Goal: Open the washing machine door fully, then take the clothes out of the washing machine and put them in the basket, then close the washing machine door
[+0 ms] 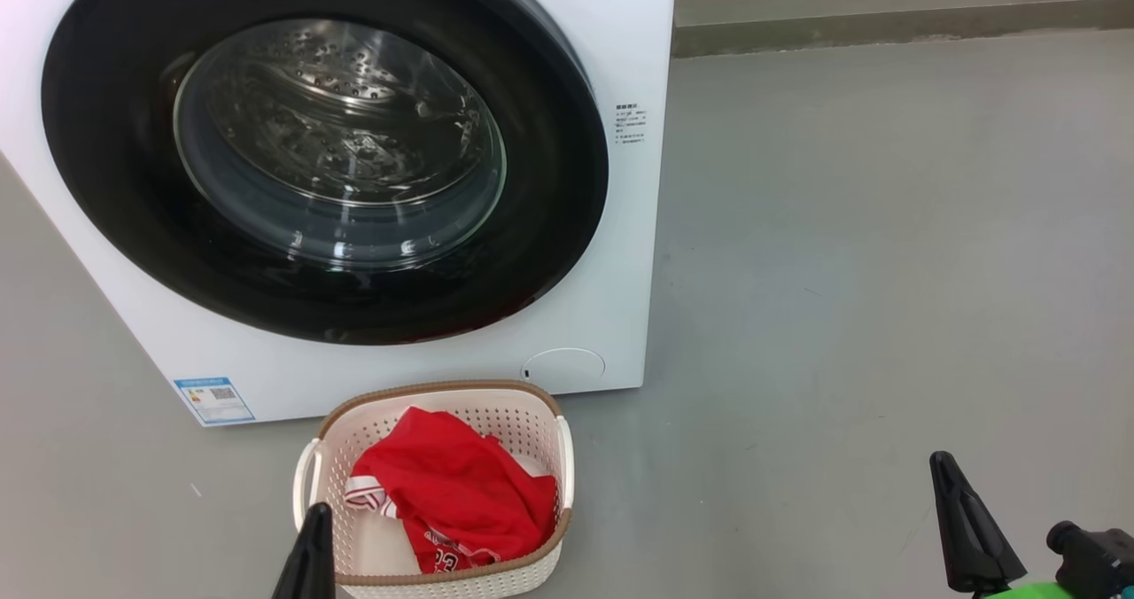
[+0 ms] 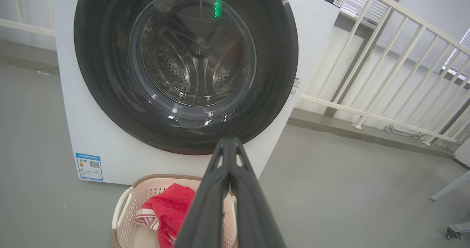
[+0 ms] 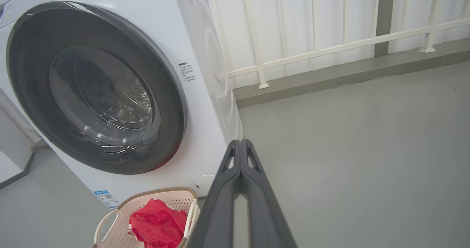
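The white washing machine point(image 1: 620, 253) fills the upper left of the head view. Its round black-rimmed door point(image 1: 115, 191) lies flat against the front, and through the glass I see bare steel drum. The red clothes point(image 1: 456, 493) lie in the cream basket point(image 1: 443, 392) on the floor right before the machine. My left gripper point(image 1: 310, 537) is at the basket's near left corner, fingers point(image 2: 235, 189) pressed together with nothing between them. My right gripper point(image 1: 952, 501) hangs over bare floor at the lower right, also shut and empty point(image 3: 240, 145).
Grey floor point(image 1: 886, 271) stretches wide to the right of the machine. A white railing point(image 2: 385, 68) and a low kerb run behind and right of the machine. A caster and a grey leg point(image 2: 453, 233) stand at the far right of the left wrist view.
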